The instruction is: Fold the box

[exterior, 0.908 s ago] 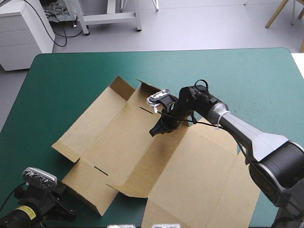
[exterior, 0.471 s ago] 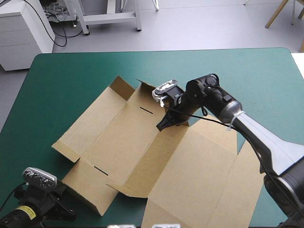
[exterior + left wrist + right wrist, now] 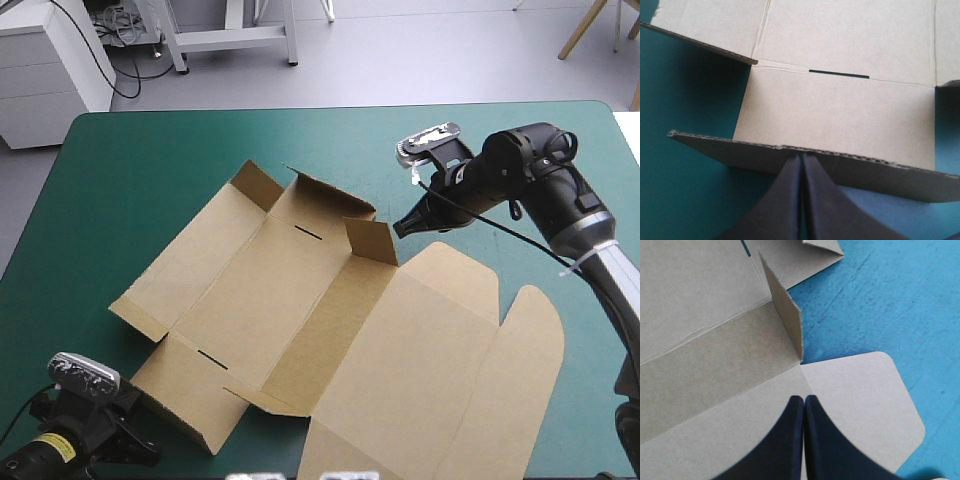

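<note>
The brown box (image 3: 290, 300) lies as a cut sheet on the teal-green cover, its lid (image 3: 430, 360) flat toward the right front. A small end flap (image 3: 372, 240) stands upright at the fold between tray and lid, and the far flaps are slightly raised. My right gripper (image 3: 402, 229) hovers shut just right of that flap, holding nothing. In the right wrist view its gripper (image 3: 804, 399) is over the lid board, with the flap (image 3: 785, 315) ahead. My left gripper (image 3: 801, 159) is shut, its tip at the raised edge of the box's near-left flap (image 3: 840, 110).
Bare teal-green cover (image 3: 150, 170) surrounds the box on the far and left sides. The lid's rounded tab (image 3: 865, 395) ends close to the table's right side. The left arm (image 3: 90, 420) sits low at the table's front-left corner.
My right gripper has drawn back from the middle of the box toward the far right. The small end flap it was at now stands upright. The left arm has not moved.
</note>
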